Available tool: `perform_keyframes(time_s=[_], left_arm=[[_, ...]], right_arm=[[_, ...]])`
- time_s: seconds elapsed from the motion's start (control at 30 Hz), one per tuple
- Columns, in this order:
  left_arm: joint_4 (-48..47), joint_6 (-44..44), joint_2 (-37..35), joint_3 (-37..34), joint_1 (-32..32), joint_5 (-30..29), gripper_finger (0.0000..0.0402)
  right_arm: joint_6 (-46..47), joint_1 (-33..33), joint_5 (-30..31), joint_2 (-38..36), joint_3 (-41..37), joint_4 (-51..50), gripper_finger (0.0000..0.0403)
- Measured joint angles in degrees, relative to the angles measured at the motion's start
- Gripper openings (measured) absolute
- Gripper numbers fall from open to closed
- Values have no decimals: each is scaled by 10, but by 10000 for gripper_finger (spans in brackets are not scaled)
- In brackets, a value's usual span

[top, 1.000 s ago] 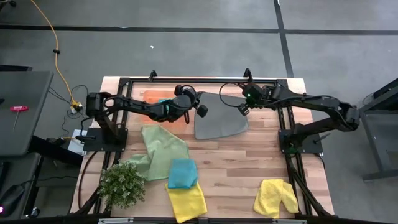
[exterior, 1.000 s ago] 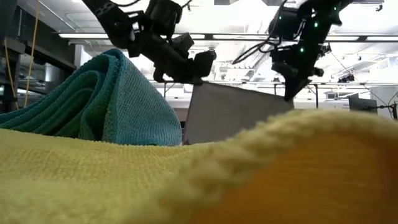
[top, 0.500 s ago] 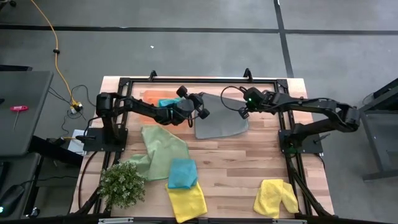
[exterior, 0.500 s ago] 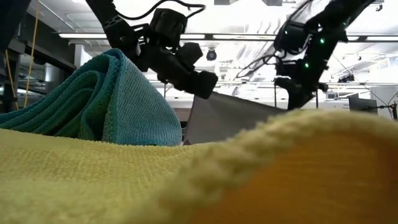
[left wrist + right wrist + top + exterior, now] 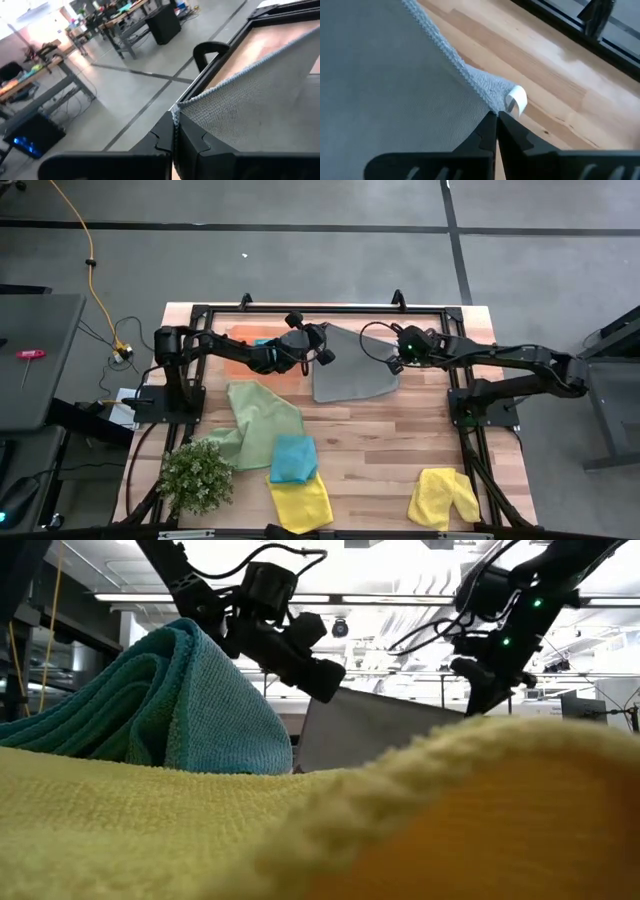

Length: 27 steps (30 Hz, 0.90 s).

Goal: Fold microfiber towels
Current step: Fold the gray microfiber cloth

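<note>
Grey microfiber towel [image 5: 352,367] near bench [image 5: 390,442] far edge, corners pinched in left pincer [image 5: 326,356] and right pincer [image 5: 392,364].

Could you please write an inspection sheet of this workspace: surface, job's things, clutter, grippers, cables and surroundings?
Surface: wooden table with black frame.
Job's things: grey towel partly lifted at its far edge; light green towel spread; teal towel on a yellow towel; second yellow towel near right; another teal towel on the orange tray.
Clutter: small plant.
Grippers: left gripper and right gripper each shut on a grey towel corner.
Cables: yellow cable on the floor.
Surroundings: grey floor, dark bench at left.
</note>
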Motion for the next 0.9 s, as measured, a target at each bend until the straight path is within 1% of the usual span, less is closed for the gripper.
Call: perform_keyframes(time_s=[0.13,0.3,0.37,0.5,0.63,0.77,0.9], left_arm=[[-4,52,0,0,-30,0,0],[-28,58,0,0,-89,-6,0],[-34,65,0,0,-112,-21,0],[-47,83,0,-4,-153,-65,0],[-57,88,0,-19,-182,-103,0],[-53,66,0,-47,-207,-127,0],[-52,37,0,-69,-233,-149,0]], right_arm=[[17,21,2,-31,0,-43,0],[40,50,-7,-45,-1,-83,0],[53,66,-15,-44,-3,-92,0],[81,100,-28,-43,-22,-86,0],[110,134,-29,-43,-49,-55,0],[122,161,-23,-43,-65,-22,0],[121,173,-10,-43,-74,10,0]])
